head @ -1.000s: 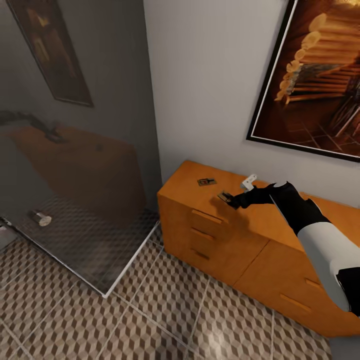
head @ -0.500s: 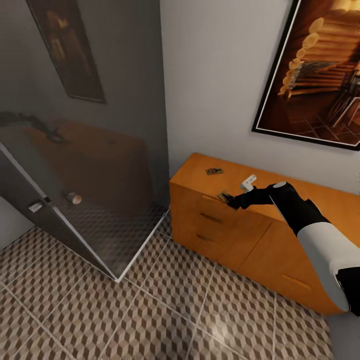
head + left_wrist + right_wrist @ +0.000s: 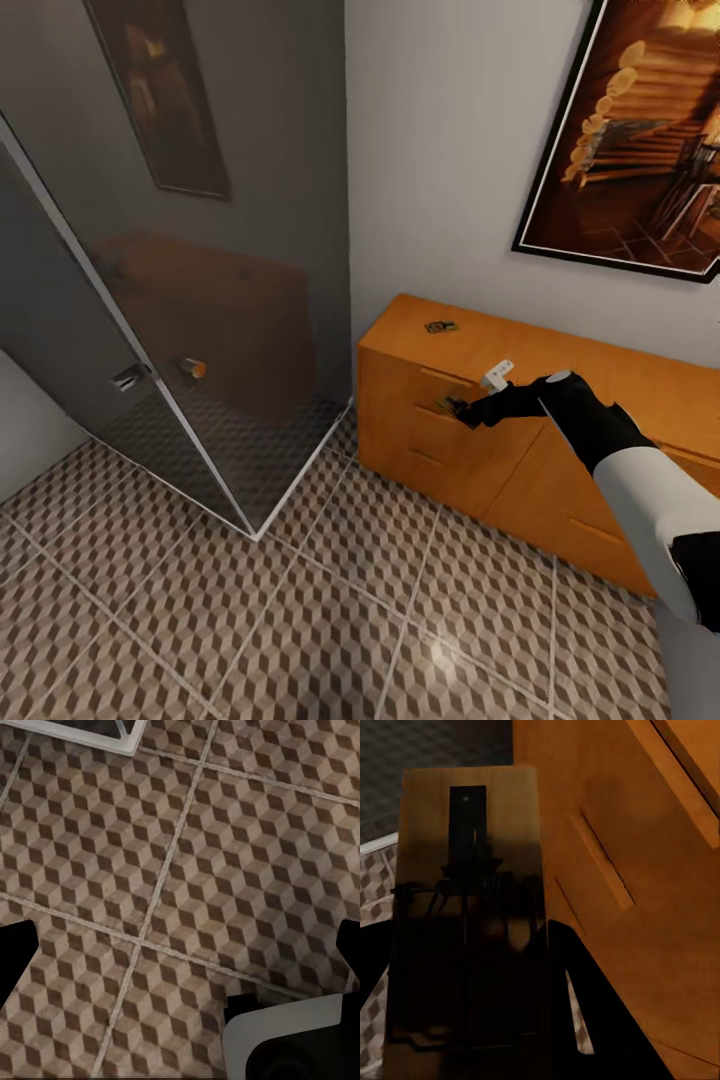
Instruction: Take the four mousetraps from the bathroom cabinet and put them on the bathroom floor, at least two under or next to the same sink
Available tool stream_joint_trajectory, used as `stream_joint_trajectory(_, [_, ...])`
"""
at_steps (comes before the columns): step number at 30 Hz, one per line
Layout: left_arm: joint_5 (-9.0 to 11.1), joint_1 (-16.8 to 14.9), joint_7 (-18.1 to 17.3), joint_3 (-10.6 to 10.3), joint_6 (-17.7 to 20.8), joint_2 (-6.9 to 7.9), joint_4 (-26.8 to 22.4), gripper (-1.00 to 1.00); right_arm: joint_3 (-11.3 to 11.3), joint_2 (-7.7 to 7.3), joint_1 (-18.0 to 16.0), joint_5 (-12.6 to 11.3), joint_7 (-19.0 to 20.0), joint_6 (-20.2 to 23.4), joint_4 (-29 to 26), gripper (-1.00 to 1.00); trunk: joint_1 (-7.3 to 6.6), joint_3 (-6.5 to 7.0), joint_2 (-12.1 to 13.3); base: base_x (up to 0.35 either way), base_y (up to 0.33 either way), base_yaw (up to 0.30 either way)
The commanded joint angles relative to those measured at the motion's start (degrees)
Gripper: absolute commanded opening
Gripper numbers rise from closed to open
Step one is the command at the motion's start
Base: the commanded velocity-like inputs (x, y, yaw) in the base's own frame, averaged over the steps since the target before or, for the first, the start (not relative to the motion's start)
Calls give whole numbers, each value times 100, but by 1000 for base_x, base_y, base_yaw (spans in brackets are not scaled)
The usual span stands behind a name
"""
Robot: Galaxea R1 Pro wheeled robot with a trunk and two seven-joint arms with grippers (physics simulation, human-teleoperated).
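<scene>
Right gripper (image 3: 458,408) clamped on a mousetrap (image 3: 469,922) before the cabinet (image 3: 520,440), another trap (image 3: 440,326) on top (no legible writing), left gripper (image 3: 180,967) spread wide over bathroom floor (image 3: 225,855)

The right arm reaches forward and to the left in the head view, white upper section leading into a black forearm and wrist held nearly level. Its end effector (image 3: 458,408) is clamped on a mousetrap (image 3: 465,922), the board lying flat between the dark fingers (image 3: 585,975). The left end effector's (image 3: 180,952) black fingertips (image 3: 15,952) stand wide apart, pointing down.
</scene>
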Motion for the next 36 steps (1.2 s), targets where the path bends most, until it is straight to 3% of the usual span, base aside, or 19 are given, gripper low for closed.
stream_joint_trajectory(1, [48,-11,-32,-32,-31,-2,23,100,12,5,-5,23,28,23,86,-100,2,-11,-12,-67,41,0])
stream_joint_trajectory(4, [48,-11,-32,-32,-31,-3,23,100,15,82,-5,21,28,-119,437,-100,2,-11,-12,-38,24,0])
stream_joint_trajectory(7, [48,-11,-32,-32,-31,-4,24,100,14,260,-5,35,1,-567,1046,-100,2,-11,-12,-14,9,0])
stream_joint_trajectory(8, [48,-11,-32,-32,-31,-2,24,100,17,462,-5,45,-130,-1181,1762,-100,2,-11,-12,-5,3,0])
stream_joint_trajectory(10, [48,-11,-32,-32,-31,-3,25,100,19,650,-5,43,-367,-1739,2439,-100,2,-11,-12,-2,1,0])
stream_joint_trajectory(15, [48,-11,-32,-32,-31,-4,24,100,19,860,118,41,-702,-2612,3249,-100,2,-11,-12,0,0,0])
stream_joint_trajectory(22, [48,-11,-32,-32,-31,-3,25,100,11,879,1263,41,-1028,-3402,3390,-100,2,-11,-12,0,0,0])
stream_joint_trajectory(27, [48,-11,-25,-27,-31,-23,18,100,6,868,2449,-7,-1802,-4370,3405,-100,2,-11,-12,0,0,0])
stream_joint_trajectory(30, [48,-11,-15,-21,-22,-43,13,100,3,861,2921,-70,-2017,-4765,3406,-100,2,-11,-12,0,0,0])
stream_joint_trajectory(34, [48,-9,-8,2,196,-110,1,100,-4,852,3383,-360,-2262,-5223,3413,-100,2,-11,-12,0,0,0])
stream_joint_trajectory(36, [43,-6,-7,11,502,-166,-28,100,-6,847,3630,-774,-2399,-5406,3415,-100,2,-11,-12,0,0,0])
